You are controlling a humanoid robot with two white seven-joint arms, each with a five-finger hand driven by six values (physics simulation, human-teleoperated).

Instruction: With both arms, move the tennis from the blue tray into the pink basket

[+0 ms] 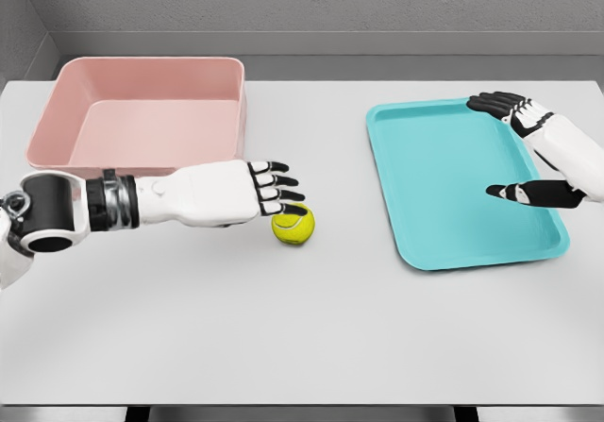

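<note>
Tennis ball [293,226] on bare table [302,337], off the blue tray [444,205], just under left hand [250,191] fingertips.

Left hand stretched out flat from picture's left, palm down, fingers [281,184] extended and relaxed, gripping nothing; ball at the fingertips, touching or nearly so, cannot tell which. Pink basket [142,110] just behind the left forearm, nothing visible inside. Right hand [533,153] over the far right edge of the blue tray, fingers spread wide, thumb pointing inward across the tray, holding nothing. Ball well apart from right hand, between the two containers, nearer the basket side.
</note>
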